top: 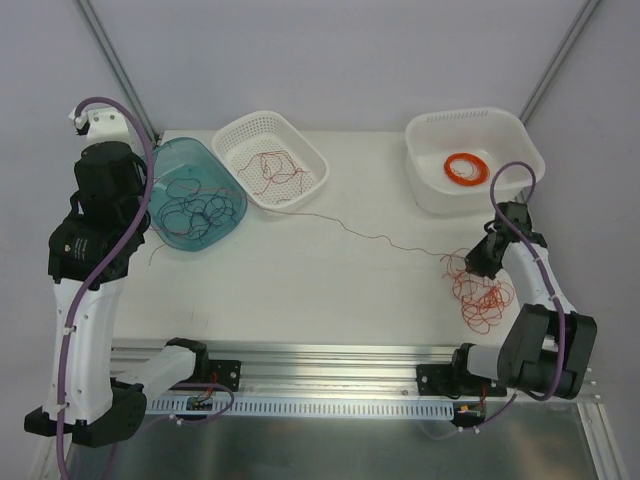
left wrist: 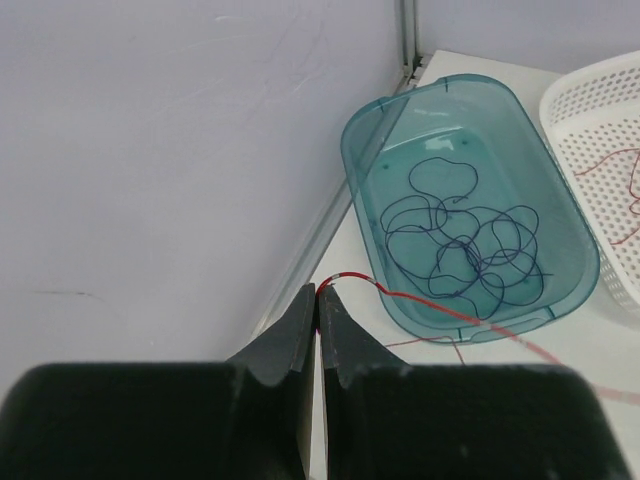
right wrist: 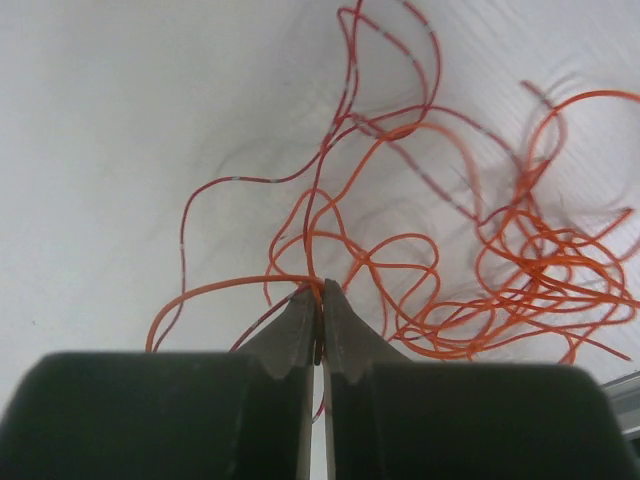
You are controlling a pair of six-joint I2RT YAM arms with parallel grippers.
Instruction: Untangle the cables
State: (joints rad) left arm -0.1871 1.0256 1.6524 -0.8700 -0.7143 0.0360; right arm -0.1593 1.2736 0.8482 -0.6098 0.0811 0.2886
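While our right gripper (right wrist: 319,292) pinches an orange cable (right wrist: 240,282) at its closed tips, our left gripper (left wrist: 318,292) likewise clamps a red cable (left wrist: 350,277).

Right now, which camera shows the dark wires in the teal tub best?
The left wrist view: the dark wires lie large and clear in the teal tub. The top view shows them small; the right wrist view shows none.

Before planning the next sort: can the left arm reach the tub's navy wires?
Probably yes: the open teal tub lies ahead, but the left gripper is shut on a red wire.
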